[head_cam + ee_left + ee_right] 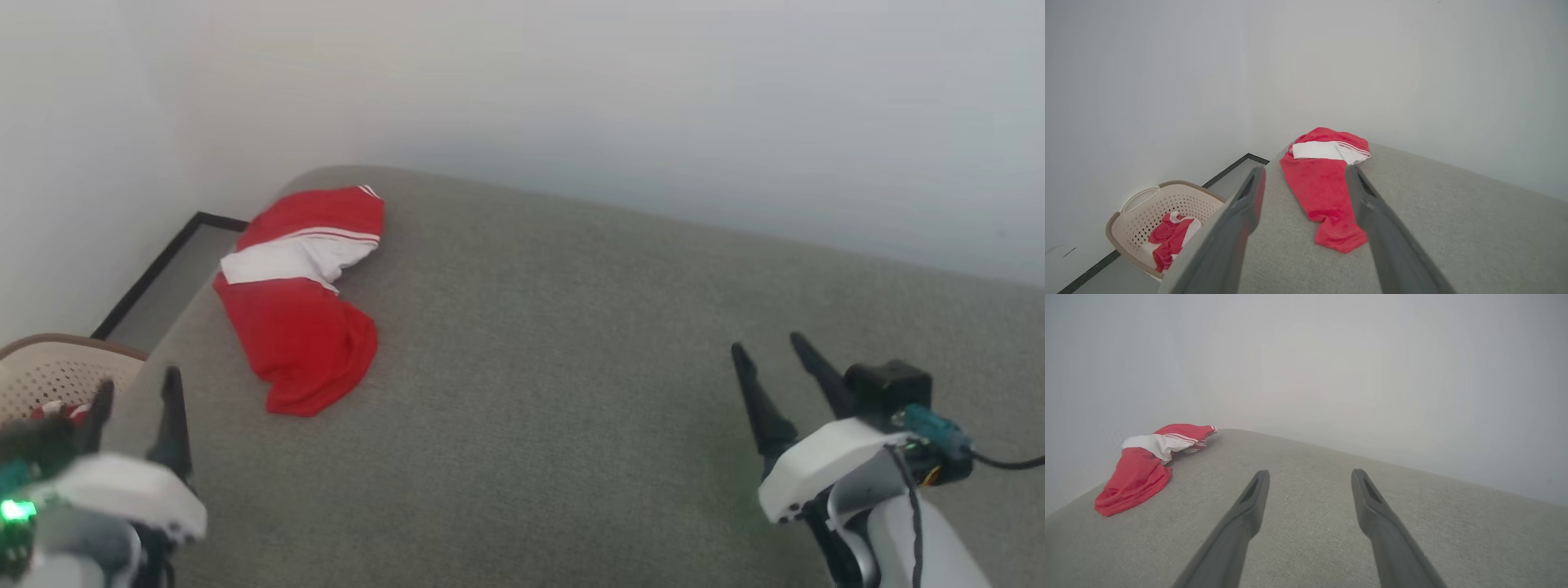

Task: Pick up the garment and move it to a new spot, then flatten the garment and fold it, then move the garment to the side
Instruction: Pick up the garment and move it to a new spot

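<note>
The garment, red with a white panel and striped trim, lies bunched in a long heap near the far left corner of the grey cushioned surface. It lies straight ahead in the left wrist view and far to the left in the right wrist view. My left gripper hovers open at the lower left, short of the garment, its fingers empty. At the lower right my right gripper is open too, well away from the garment, with nothing between its fingers.
A beige perforated laundry basket stands on the floor left of the surface, holding another red and white cloth. White walls close in behind and to the left. The surface's left edge drops to the floor.
</note>
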Motion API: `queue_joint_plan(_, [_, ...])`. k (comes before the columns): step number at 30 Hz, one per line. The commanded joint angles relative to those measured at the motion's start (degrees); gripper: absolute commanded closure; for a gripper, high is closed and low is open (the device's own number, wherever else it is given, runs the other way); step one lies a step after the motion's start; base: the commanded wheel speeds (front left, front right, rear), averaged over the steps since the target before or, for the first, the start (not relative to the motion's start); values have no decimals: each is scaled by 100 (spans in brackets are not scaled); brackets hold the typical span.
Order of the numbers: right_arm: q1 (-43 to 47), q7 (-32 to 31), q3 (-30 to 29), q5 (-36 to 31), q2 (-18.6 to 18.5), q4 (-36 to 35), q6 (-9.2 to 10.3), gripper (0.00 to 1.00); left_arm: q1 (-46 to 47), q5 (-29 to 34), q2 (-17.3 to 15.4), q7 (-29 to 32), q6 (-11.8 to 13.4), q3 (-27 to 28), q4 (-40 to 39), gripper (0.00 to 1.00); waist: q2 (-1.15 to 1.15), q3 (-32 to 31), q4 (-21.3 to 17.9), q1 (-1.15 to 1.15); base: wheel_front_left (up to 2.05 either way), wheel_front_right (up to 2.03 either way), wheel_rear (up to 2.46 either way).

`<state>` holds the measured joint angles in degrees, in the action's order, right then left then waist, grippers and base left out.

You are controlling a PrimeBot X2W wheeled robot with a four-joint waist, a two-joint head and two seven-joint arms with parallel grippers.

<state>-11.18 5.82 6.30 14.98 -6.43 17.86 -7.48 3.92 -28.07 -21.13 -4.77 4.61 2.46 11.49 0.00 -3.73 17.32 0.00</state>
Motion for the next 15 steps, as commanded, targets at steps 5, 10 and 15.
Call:
queue_joint_plan(5, [-267,-126,-38,-73,-174,-247,-1,0,957,-135,-318,343,-286,-46,466,0,0,548,-356,0,0,0,0])
queue_joint_plan(10, [-512,-234,-25,-111,-321,-481,-2,0,1952,-220,-459,538,-472,-148,1243,0,0,1133,-648,0,0,0,0])
queue_joint_plan(15, [-721,-305,-27,-94,-433,-710,-1,0,2762,-266,-572,751,-633,-190,2027,0,0,1648,-876,0,0,0,0])
